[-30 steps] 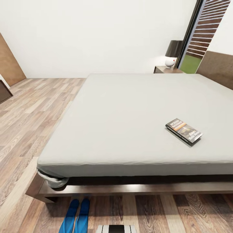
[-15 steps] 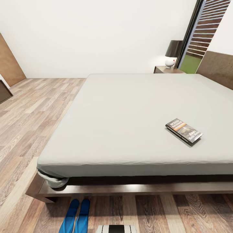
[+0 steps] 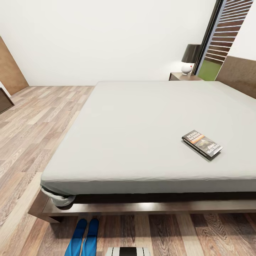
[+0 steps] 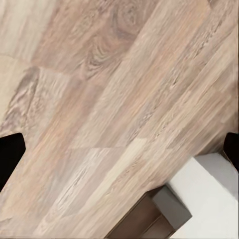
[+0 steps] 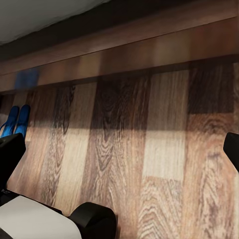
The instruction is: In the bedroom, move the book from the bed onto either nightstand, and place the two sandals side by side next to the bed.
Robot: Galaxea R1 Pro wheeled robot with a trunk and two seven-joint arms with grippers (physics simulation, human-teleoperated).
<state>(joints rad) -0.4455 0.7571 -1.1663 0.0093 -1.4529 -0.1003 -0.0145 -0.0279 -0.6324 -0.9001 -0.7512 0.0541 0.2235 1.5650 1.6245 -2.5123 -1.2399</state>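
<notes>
The bed stretched across the room ahead, its headboard at the right. The book lay flat on the mattress, toward the right and near the front edge. The two sandals lay side by side on the floor just before the bed's front left corner. The nightstand stood behind the bed's far side beside the headboard, a lamp on it.

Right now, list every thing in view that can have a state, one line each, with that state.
book: closed, flat on the mattress, cover up.
bed: sheet smooth, bunched at the near corner.
sandals: side by side on the floor at the bed frame, touching.
nightstand: upright beyond the bed, carrying the lamp.
lamp: upright; lit or not, cannot tell.
left gripper: open, empty.
right gripper: open, empty.
</notes>
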